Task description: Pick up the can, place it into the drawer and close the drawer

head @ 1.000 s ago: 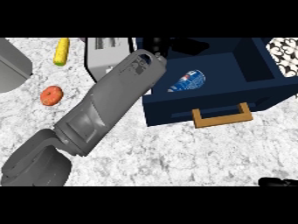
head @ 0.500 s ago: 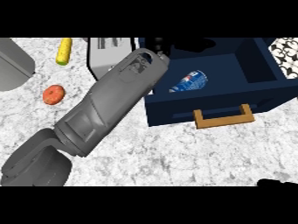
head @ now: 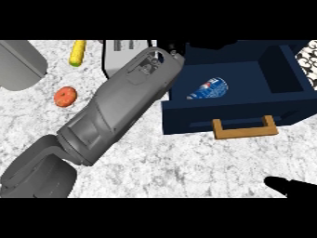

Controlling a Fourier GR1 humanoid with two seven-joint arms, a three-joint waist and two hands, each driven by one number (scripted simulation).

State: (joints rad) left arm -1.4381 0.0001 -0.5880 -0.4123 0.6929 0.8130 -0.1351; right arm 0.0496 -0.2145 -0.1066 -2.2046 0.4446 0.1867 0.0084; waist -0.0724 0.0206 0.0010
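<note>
Lying tilted inside the open drawer [head: 284,69]: the can [head: 209,89], long axis slanting up to the right. Head view only: left hand [head: 203,45] stretched past the drawer's left wall, fingers hidden, cannot tell whether clenched. Right hand [head: 299,188] at the lower edge, nearer the wooden handle [head: 244,128], fingers unreadable too.

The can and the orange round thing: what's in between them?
In the head view, the robot's grey left forearm stretches across between the can in the drawer and the orange round thing.
</note>
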